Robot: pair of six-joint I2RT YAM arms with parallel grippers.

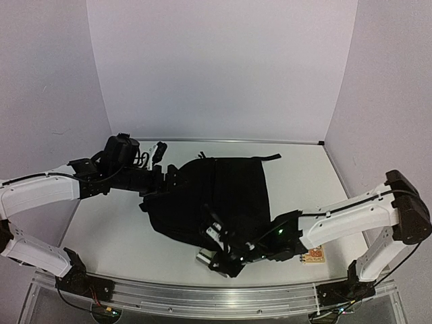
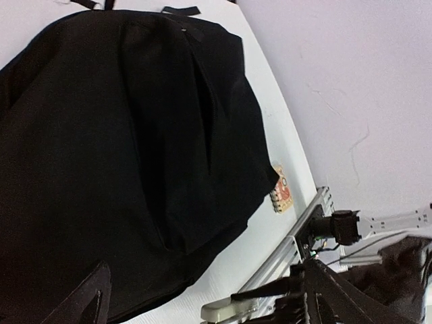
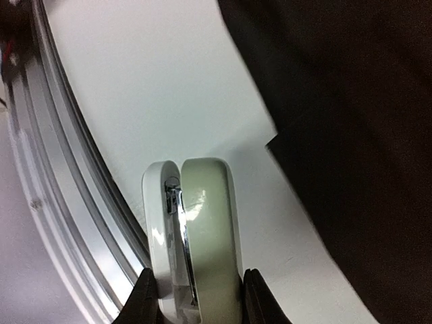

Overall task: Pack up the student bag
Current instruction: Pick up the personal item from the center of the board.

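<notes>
The student bag (image 1: 216,199) lies flat mid-frame on the worktop (image 1: 108,223), the left claw (image 1: 155,181) gaping wide at its left edge, while the right claw (image 1: 226,260), at lower centre, clamps a white-and-pale-green stapler (image 3: 202,229) just beside the bag's lower edge.

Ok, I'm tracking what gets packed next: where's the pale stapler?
Right wrist view: the pale stapler is above the table by the near rail, beside the student bag, between the right arm's fingers.
</notes>
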